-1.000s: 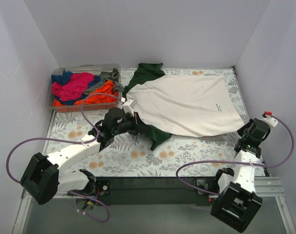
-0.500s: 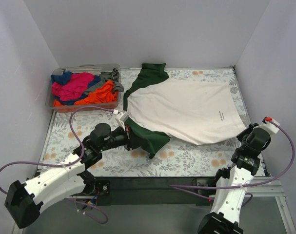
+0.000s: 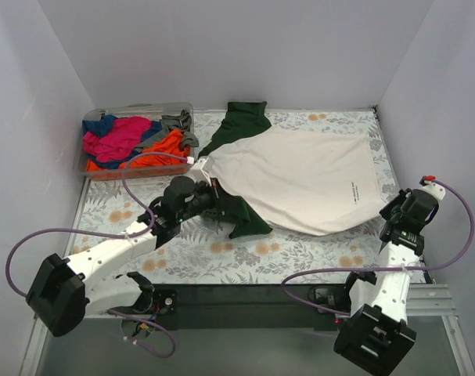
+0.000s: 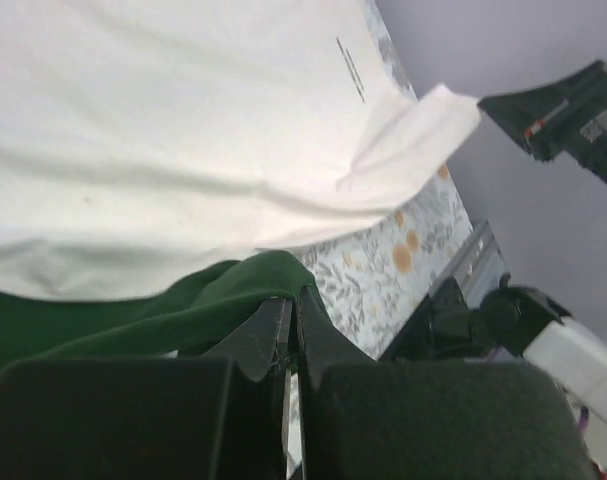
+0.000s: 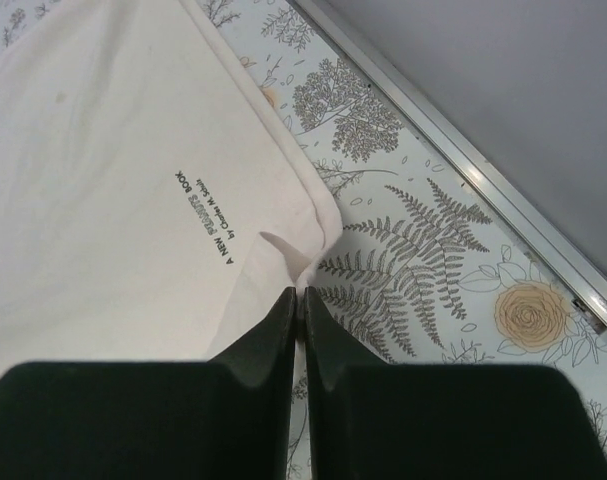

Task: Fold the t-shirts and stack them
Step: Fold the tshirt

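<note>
My left gripper is near left of centre, pinched tight on the near green sleeve of the cream t-shirt. Green cloth is bunched right at the tips. My right gripper is at near right, also closed, nipping the shirt's hem corner. That corner peaks up off the floral table.

My read is that I hold sleeve and hem at opposite ends so the body pulls taut and lies flat for a fold. The body spreads across the middle to the right, mostly smooth, with the small dark print near the hem. The sleeve in my left grip is crumpled and partly under the body, so it likely needs drawing out first.

The far green sleeve lies loose at the far edge. At far left the plastic bin holds the rest in a heap: magenta tee, orange tee, blue and grey bits. I see no stack on the table, so the task looks early.
</note>
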### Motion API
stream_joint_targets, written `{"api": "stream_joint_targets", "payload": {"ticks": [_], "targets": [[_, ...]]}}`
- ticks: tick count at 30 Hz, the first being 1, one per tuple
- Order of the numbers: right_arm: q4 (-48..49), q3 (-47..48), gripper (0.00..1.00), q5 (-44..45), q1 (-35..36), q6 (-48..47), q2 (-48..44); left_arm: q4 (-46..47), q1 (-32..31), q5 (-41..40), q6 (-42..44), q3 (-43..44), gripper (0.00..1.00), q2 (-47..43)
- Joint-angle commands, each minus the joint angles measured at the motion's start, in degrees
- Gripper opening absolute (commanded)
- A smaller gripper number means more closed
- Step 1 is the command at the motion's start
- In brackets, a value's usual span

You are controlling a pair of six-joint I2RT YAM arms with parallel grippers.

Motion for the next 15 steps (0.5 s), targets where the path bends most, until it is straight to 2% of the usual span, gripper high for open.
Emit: {"api": "stream_joint_targets", "payload": {"ticks": [1, 6, 11, 15], "targets": [[7.1, 4.9, 0.01, -0.6, -0.2, -0.6, 4.1, 4.5, 3.3, -2.3, 2.0, 5.7, 0.00, 2.8], [10.3, 7.6, 0.01, -2.5, 0.2, 0.2, 10.6, 4.1, 7.4, 0.8, 3.0, 12.7, 0.00, 10.1], [13.3, 10.4, 0.01, -1.3, 2.5, 1.6, 15.4, 5.7, 13.5, 4.6, 2.5, 15.9, 0.00, 14.5], [14.8, 12.6, 0.01, 5.1, 8.0, 1.9, 21.1, 6.3, 16.5, 8.7, 2.6, 20.0, 0.00, 21.2]]}}
